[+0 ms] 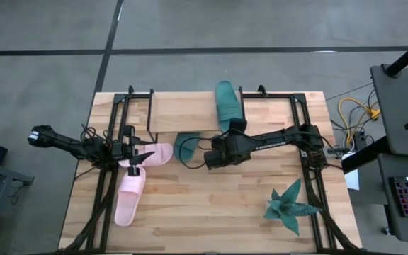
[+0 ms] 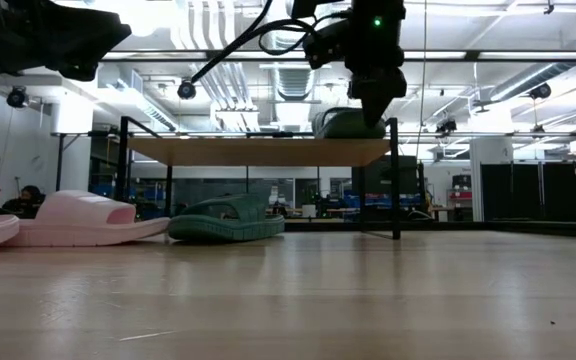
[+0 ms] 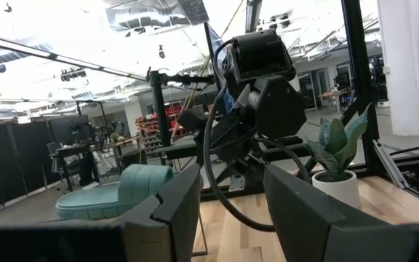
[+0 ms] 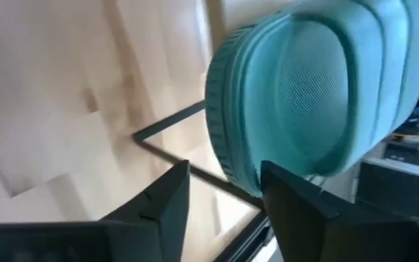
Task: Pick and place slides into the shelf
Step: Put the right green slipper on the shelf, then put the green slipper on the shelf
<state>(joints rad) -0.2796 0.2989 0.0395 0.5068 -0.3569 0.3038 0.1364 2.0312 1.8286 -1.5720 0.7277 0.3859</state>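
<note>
One dark teal slide (image 1: 227,105) lies on top of the shelf (image 1: 183,113), near its right end; in the low view this slide (image 2: 348,122) sits on the board (image 2: 258,151). The second teal slide (image 1: 188,146) lies sole down on the table, partly under the shelf's near edge. Both pink slides (image 1: 156,154) (image 1: 129,198) lie on the table left of it. My right gripper (image 1: 208,159) hangs open above the table just right of the second teal slide (image 4: 304,94). My left gripper (image 1: 137,159) is open, raised over the pink slides, pointing right (image 3: 231,182).
A spiky teal plant (image 1: 289,207) stands near the table's right near corner. Black frame rails (image 1: 307,142) run along both sides of the table. The shelf's black legs (image 2: 395,180) stand at the far middle. Bare wood (image 1: 211,212) lies near the table's near edge.
</note>
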